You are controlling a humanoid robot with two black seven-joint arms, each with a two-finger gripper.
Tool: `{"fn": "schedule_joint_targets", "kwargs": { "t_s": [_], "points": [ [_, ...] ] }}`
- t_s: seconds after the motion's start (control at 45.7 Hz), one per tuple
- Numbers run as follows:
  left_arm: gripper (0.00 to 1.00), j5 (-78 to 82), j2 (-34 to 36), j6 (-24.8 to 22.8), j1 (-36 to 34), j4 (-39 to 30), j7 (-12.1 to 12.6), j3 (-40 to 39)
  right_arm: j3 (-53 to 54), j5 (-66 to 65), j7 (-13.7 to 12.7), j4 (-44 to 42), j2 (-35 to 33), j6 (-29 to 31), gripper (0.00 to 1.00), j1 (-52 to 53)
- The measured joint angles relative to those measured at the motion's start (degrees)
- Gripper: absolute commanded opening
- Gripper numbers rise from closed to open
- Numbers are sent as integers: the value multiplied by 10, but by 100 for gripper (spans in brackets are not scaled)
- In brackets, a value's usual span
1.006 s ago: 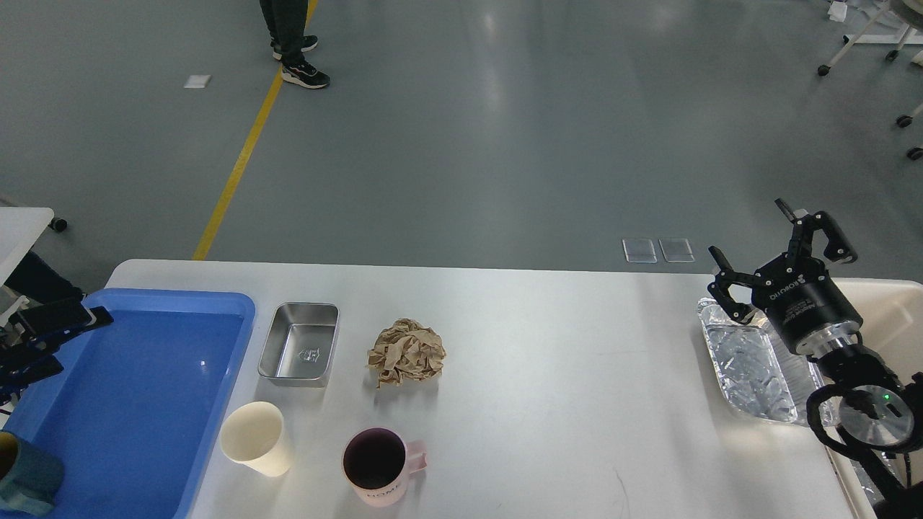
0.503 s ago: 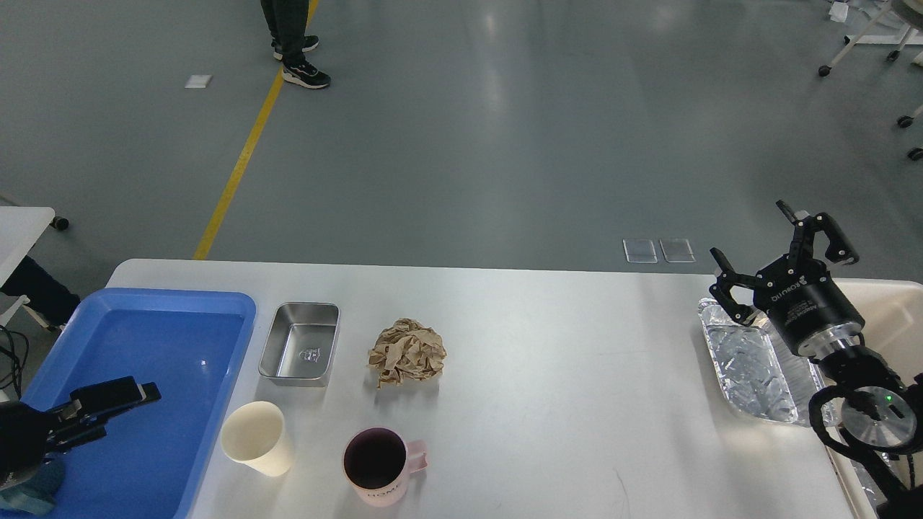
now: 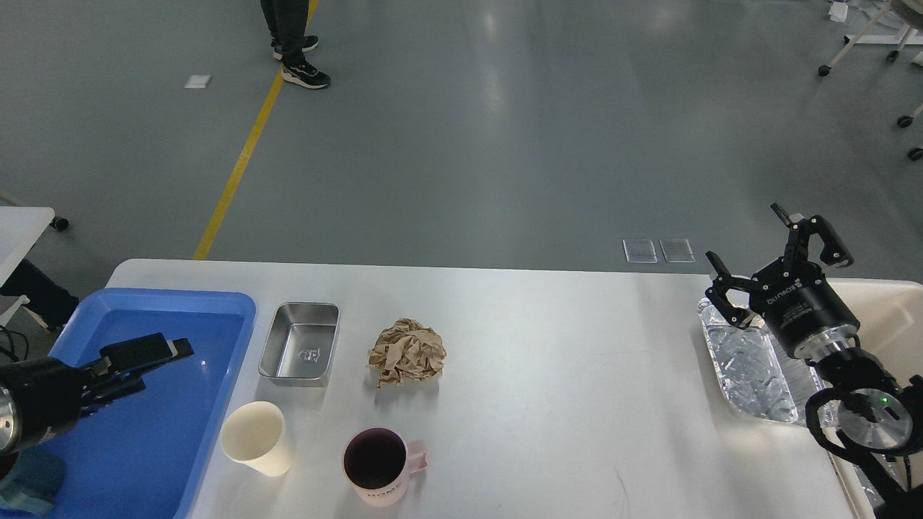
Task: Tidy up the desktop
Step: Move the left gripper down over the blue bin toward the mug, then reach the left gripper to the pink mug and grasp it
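Note:
The desktop is a wide light grey-white tabletop. On it lie a crumpled brown paper ball, a small steel tin, a cream paper cup and a pink mug with a dark inside. A crinkled foil tray lies at the right edge. My left gripper hovers over the blue tray, open and empty, pointing right toward the tin. My right gripper is open and empty, raised over the foil tray's far end.
A beige bin stands off the table's right edge. A teal object sits in the blue tray's near left corner. A person's legs stand far back on the floor by a yellow line.
My left gripper has swung from the blue tray's left edge down and then rightward over the tray, now nearer the tin. My right gripper dipped slightly.

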Motion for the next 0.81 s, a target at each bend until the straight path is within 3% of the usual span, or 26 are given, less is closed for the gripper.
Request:
{"fn": "schedule_joint_targets", "kwargs": {
  "t_s": [0.197, 0.568, 0.656, 0.809],
  "points": [
    [97, 93, -65, -27, -74, 1, 11, 42, -1, 0, 0, 0, 1, 0, 100, 2],
    [97, 201, -182, -29, -265, 2, 33, 253, -1, 0, 1, 0, -6, 0, 100, -3],
    [97, 217, -201, -30, -299, 4, 55, 296, -1, -2, 1, 0, -6, 0, 100, -4],
    [97, 223, -230, -42, -336, 5, 122, 348, 0, -8, 1, 0, -6, 0, 100, -5]
  ]
}}
